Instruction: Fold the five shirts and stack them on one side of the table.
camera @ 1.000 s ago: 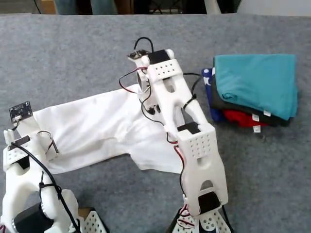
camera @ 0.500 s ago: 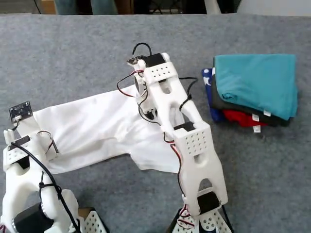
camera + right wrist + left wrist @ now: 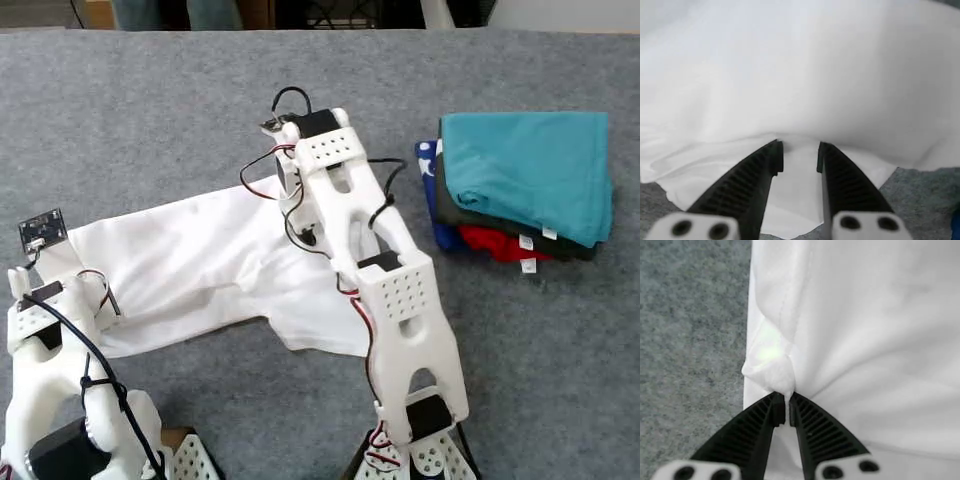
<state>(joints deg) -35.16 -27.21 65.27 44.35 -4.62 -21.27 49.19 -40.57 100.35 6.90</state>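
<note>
A white shirt (image 3: 200, 265) lies spread and creased across the middle and left of the grey table. My left gripper (image 3: 786, 407) is at the shirt's left edge, shut on a small bunched pinch of its fabric (image 3: 775, 375). The right arm (image 3: 335, 170) stretches over the shirt's far right part. Its gripper (image 3: 799, 150) is open and low over the white shirt (image 3: 815, 75), its tips at a raised fold. Folded shirts (image 3: 525, 175) are stacked at the right: teal on top, then dark grey, red and dotted blue.
The grey carpet-like table cover (image 3: 150, 110) lies bare along the far side and to the left. The arms' bases (image 3: 420, 440) stand at the near edge. A person's legs show beyond the far edge.
The right arm has sunk slightly over the shirt, its gripper opening a little wider, and then held still. The left arm and the shirt's edge have not moved.
</note>
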